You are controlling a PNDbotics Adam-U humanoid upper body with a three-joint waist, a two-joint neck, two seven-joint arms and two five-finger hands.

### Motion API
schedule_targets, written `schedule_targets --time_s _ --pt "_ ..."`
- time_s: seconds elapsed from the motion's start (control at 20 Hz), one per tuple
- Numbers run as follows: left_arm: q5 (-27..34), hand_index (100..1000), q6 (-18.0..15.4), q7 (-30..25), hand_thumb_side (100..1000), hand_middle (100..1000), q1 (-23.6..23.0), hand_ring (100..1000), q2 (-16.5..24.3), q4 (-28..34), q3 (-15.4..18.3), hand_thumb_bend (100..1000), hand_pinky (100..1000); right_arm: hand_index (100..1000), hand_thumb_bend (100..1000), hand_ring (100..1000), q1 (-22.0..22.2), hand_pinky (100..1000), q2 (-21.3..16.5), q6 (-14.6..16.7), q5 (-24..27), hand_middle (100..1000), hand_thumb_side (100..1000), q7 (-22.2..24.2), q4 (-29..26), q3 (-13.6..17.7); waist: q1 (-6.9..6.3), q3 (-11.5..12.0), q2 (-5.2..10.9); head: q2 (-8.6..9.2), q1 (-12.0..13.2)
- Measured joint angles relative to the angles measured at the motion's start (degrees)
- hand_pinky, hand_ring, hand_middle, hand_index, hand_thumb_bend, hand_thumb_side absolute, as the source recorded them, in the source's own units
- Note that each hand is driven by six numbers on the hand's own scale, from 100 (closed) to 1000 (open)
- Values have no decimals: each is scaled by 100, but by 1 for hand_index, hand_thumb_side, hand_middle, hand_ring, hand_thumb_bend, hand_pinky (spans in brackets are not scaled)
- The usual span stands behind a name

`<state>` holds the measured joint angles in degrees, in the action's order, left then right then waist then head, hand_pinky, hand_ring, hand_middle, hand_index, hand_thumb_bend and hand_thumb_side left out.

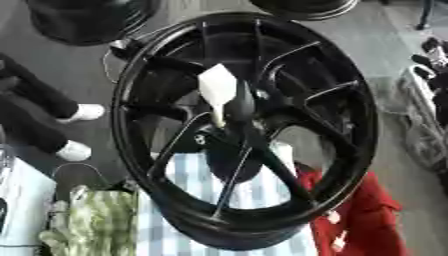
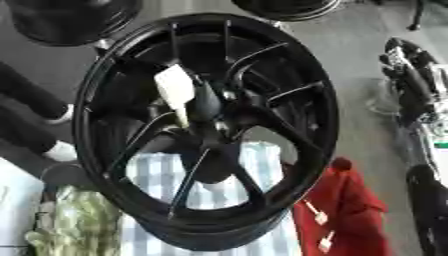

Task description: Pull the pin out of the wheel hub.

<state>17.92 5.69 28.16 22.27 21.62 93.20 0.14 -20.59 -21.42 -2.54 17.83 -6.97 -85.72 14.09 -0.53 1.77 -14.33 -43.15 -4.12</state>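
A black multi-spoke wheel hub (image 1: 249,130) fills the middle of both eye views, standing tilted with its face toward me and its lower rim on a blue-and-white striped cloth (image 1: 197,185). At the hub's centre sits a white pin (image 1: 218,92), broad at the top and tapering downward to a thin tip. Nothing is touching the pin. A black-and-silver arm with my right hand (image 2: 409,75) shows along the right edge, apart from the wheel; its fingers are not clear. My left hand does not show in either view.
A red cloth (image 2: 346,205) with white pins on it lies at the lower right and a green mottled cloth (image 1: 96,220) at the lower left. Two more black wheels (image 1: 83,20) lie on the floor at the top. A person's dark legs and white shoes (image 1: 83,112) stand at the left.
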Motion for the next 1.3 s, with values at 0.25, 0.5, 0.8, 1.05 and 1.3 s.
schedule_targets --time_s 0.25,0.5,0.8,1.05,1.3 --pt "-22 762 13 -17 664 712 30 776 0 0 0 354 657 796 187 833 -2 917 0 -2 0 823 422 0 1 7 0 -32 -1 1 -25" --pt "-154 770 65 -196 630 712 212 776 71 87 4 318 659 795 186 833 -3 917 0 3 0 823 422 -7 2 34 -2 -39 -1 1 -89" --pt "-639 774 106 -1108 551 712 862 773 754 370 4 274 670 795 187 833 45 917 -1 4 0 823 423 -10 6 37 -54 -22 -1 1 -158" --pt "-984 777 83 -2211 510 714 1489 771 1424 561 -89 291 685 794 187 833 80 917 -6 5 0 822 425 -11 19 39 -86 -2 0 1 -243" --pt "-1448 794 66 -3518 494 722 2179 771 1980 637 -428 345 711 794 186 833 118 916 -36 5 -16 822 425 -11 35 39 -118 6 3 -1 -260"
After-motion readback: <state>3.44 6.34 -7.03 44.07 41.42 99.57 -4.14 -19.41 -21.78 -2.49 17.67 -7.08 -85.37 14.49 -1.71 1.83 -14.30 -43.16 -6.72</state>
